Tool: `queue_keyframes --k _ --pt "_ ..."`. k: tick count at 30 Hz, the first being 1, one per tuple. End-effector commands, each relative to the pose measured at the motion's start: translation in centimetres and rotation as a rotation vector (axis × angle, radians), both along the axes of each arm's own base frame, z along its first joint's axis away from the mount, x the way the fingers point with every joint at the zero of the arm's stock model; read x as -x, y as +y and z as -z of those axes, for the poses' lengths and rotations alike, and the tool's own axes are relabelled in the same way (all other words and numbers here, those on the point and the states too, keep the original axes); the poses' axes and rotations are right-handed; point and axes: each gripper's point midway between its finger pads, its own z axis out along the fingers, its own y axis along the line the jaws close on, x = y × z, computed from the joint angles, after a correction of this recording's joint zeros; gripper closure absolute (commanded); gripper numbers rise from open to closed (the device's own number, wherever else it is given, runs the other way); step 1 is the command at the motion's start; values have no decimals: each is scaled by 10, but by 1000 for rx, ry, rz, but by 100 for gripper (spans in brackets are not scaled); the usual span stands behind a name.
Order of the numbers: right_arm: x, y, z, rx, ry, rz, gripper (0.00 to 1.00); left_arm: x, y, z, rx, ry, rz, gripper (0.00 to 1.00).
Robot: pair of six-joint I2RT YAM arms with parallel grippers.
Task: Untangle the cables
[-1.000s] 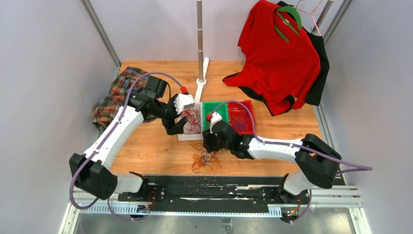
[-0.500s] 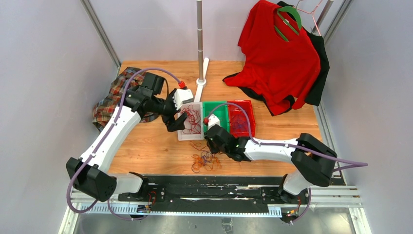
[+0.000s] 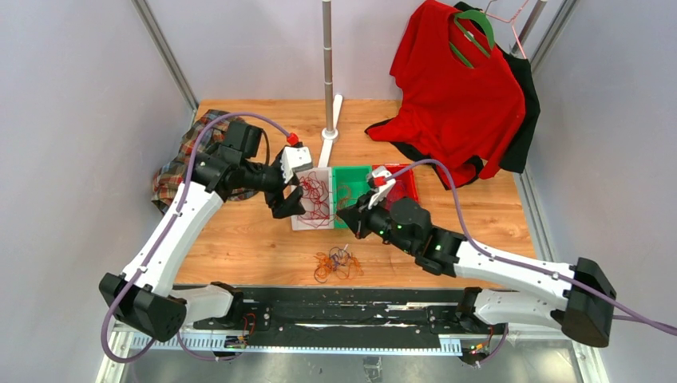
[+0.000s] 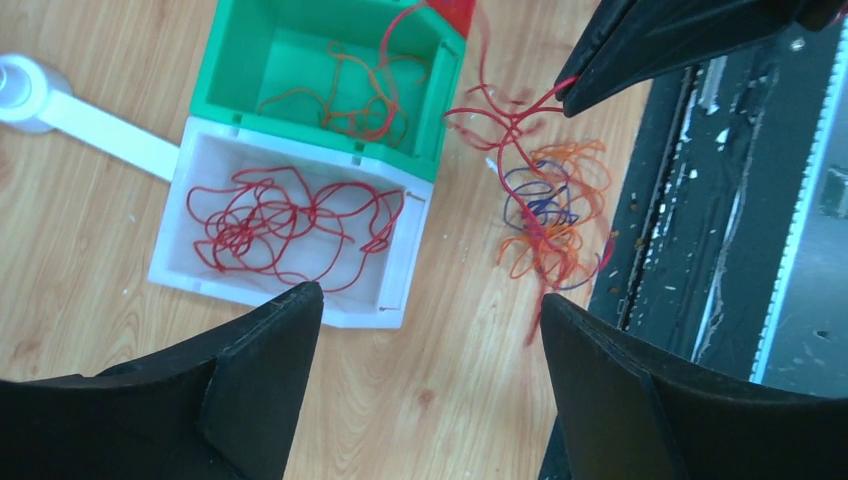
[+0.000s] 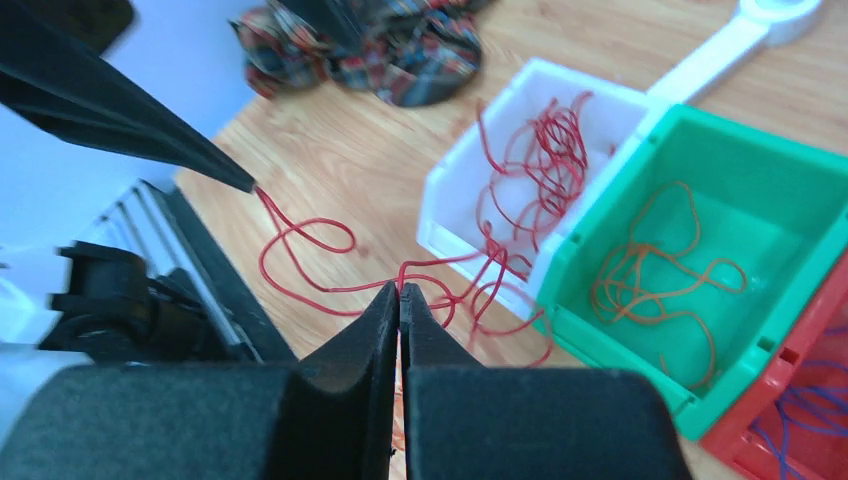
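Room: grey walls round a wooden surface. Plaid cloth at the left edge, red shirt hanging over the far right corner.
Bins: white bin, green bin and red bin stand in a row mid-surface. White holds red loops, green holds orange-brown loops, red holds purple-blue.
Tangle: tangle of cables lies on the wood close to the near edge, about the middle. Mostly orange-brown and purple-blue loops.
Right claw: my right claw is pinched tight on one red cable. The strand comes out right at the tips.
Left claw: my left claw is spread wide and holds nothing. It hovers above the white bin's left wall.
Change: a second ago my right claw was down at the tangle. Now it is lifted and swung toward the far side, up by the green bin's near rim, with the arm stretched out. The left claw rose a little.
Meaning: looks like a red strand has been drawn out of the clump.
Status: already free, I think. In the left wrist view the red cable hangs from my right claw tip in front of the orange loops.
Next, my guess: drop the red one in the white bin.
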Motion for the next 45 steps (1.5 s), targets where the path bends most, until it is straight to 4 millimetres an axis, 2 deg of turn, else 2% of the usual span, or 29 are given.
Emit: queue_keyframes --k 1,6,9,18,27,30,32,34,37,39,45 --pt "17 5 -33 -137 -49 -78 99 18 -14 -19 106 1 85 17" --pt "23 7 -69 -234 -71 -109 99 31 -20 -16 113 26 113 18" --pt "25 10 -79 -262 -73 -127 99 42 -25 -19 130 37 139 18" --pt "27 12 -101 -326 -88 -136 99 65 -33 -19 158 69 195 16" --pt "19 0 -110 -327 -125 -76 99 78 -33 -7 132 103 194 26" --pt "19 -1 -111 -331 -129 -76 99 80 -35 -2 109 91 202 34" --pt "20 -2 -111 -335 -126 -74 99 72 -35 1 85 69 161 44" --pt "19 -5 -111 -337 -125 -64 99 57 -34 2 68 33 101 59" --pt "16 -13 -107 -328 -125 -33 99 42 -31 -4 50 -39 56 87" --pt "12 -21 -99 -308 -121 -3 99 36 -29 -12 47 -83 39 98" --pt "-11 -55 -58 -204 -82 128 100 23 -24 -38 35 -213 25 100"
